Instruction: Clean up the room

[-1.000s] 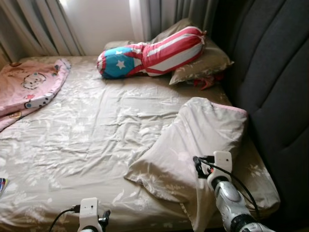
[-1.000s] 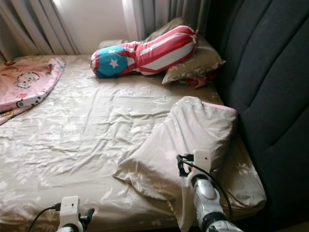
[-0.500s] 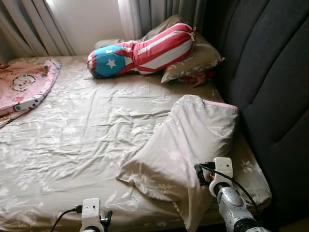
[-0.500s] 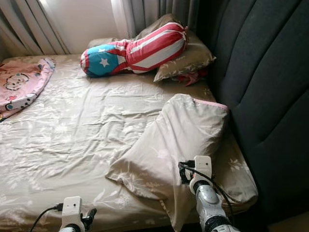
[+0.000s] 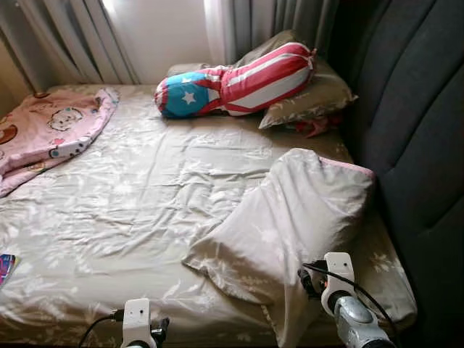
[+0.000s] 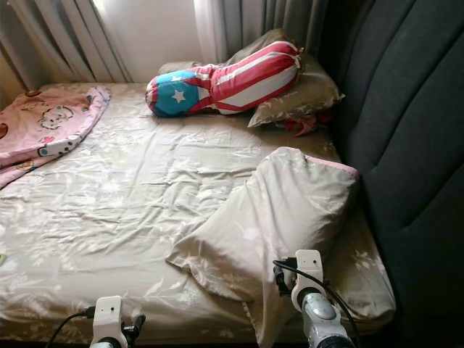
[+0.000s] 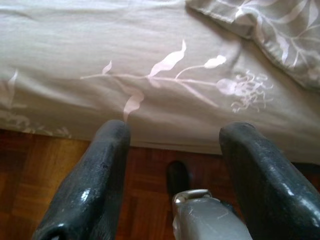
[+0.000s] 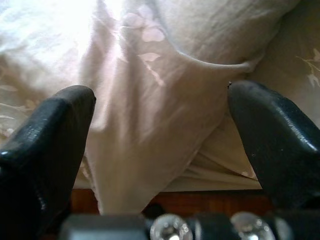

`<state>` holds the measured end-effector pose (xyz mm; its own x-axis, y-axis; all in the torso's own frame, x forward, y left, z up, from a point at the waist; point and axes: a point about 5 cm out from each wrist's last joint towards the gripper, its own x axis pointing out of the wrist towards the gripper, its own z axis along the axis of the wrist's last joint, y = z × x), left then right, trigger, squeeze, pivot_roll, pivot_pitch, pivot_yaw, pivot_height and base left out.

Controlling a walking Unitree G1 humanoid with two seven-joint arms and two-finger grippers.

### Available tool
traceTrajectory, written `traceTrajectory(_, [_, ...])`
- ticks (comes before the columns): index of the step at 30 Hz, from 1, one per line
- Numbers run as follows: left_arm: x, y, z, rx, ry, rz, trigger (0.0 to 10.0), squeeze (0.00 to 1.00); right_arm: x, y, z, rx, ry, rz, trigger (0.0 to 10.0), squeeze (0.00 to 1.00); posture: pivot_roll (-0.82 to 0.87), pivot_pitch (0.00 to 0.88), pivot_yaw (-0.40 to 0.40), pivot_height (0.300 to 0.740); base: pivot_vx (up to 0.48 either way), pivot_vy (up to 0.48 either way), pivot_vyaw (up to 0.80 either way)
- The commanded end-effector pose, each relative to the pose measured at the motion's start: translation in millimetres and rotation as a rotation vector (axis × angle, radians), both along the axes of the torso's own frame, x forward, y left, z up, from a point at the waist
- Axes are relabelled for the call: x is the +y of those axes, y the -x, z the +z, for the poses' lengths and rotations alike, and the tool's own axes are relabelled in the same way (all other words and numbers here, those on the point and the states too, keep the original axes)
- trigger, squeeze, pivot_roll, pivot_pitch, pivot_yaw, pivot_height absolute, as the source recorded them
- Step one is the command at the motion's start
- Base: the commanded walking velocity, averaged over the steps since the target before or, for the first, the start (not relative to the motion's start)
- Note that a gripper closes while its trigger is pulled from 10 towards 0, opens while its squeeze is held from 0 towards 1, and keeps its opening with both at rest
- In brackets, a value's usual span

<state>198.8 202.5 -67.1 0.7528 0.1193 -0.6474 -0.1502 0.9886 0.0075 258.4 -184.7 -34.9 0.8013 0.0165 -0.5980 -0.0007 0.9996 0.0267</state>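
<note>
Pillow [image 5: 290, 217] lies crumpled across the bed [image 5: 130, 210] before my right gripper [image 8: 160, 130], spread wide at its hanging corner, left gripper [image 7: 172, 145] spread at the mattress edge, striped bolster [image 5: 239, 80] at 12 o'clock, pink blanket [image 5: 51, 130] at 10.

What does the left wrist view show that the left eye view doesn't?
The wrist view alone reveals the wooden floor below the bed edge and the left tool, fingers apart. The eye view alone takes in the star-striped bolster, pink blanket and dark headboard. Both show the leaf-print sheet and a corner of the loose beige pillow.
</note>
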Motion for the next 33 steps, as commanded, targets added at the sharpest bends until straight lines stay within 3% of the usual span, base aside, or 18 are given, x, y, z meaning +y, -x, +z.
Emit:
traceTrajectory(1, [2.6,1.0,-0.4,0.010,-0.007,0.003,10.0,0.00,3.1,-1.0,-0.1,0.009,-0.003,0.006,10.0,0.00,-0.04,0.048,0.019,0.740,0.304,0.000,0.00])
traceTrajectory(5, [2.6,1.1,-0.6,0.013,-0.008,0.002,10.0,0.00,4.6,-1.6,0.1,0.016,0.006,0.032,10.0,0.00,-0.04,0.048,0.019,0.740,0.330,0.000,0.00])
traceTrajectory(10, [2.5,1.1,-0.6,0.013,-0.007,0.002,10.0,0.00,8.5,-1.2,-0.1,0.007,0.015,0.069,10.0,0.00,-0.04,0.050,0.018,0.740,0.355,0.000,0.71])
traceTrajectory(21, [3.1,1.6,-0.7,0.015,-0.015,-0.001,10.0,0.00,8.6,-0.7,-1.3,0.022,0.001,0.021,10.0,0.00,-0.04,0.064,0.019,0.740,0.022,0.000,0.05])
traceTrajectory(25, [4.4,4.0,-1.6,0.018,-0.017,-0.002,10.0,0.00,8.7,0.5,-3.5,0.051,-0.028,-0.053,10.0,0.00,-0.05,0.091,0.027,0.740,0.000,0.000,0.00])
traceTrajectory(33, [7.3,17.6,-7.3,0.046,-0.036,-0.025,10.0,0.00,14.3,8.0,-11.7,0.138,-0.040,-0.091,10.0,0.00,-0.05,0.144,0.043,0.740,0.000,0.000,0.00])
